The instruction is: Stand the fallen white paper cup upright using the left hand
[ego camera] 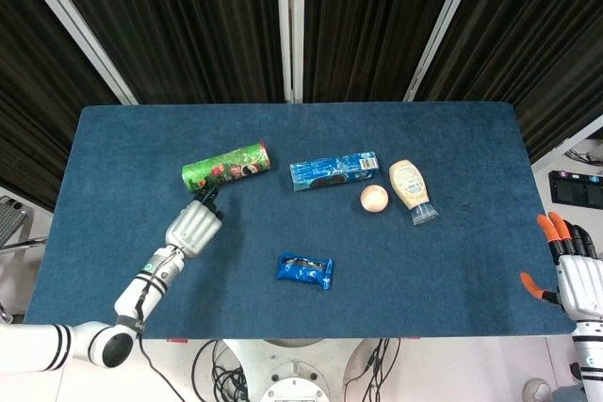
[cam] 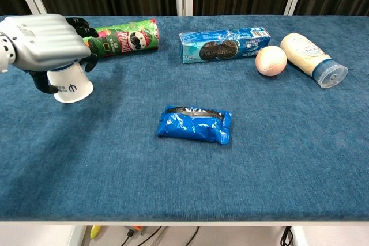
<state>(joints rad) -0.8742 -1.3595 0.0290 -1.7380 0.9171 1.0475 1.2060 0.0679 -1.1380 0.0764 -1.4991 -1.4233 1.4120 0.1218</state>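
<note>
The white paper cup (cam: 71, 86) with a small dark logo sits under my left hand (cam: 41, 44) at the table's left. Its wide end is down on the blue cloth. My left hand grips the cup from above, fingers curled round its upper part, thumb on its near left side. In the head view the left hand (ego camera: 193, 226) covers the cup entirely. My right hand (ego camera: 575, 268), with orange fingertips, hangs off the table's right edge, fingers apart and holding nothing.
A green chip can (cam: 122, 37) lies just behind the left hand. A blue cookie box (cam: 224, 44), a pale ball (cam: 271, 60) and a fallen sauce bottle (cam: 313, 59) lie along the back. A blue snack packet (cam: 195, 124) lies mid-table.
</note>
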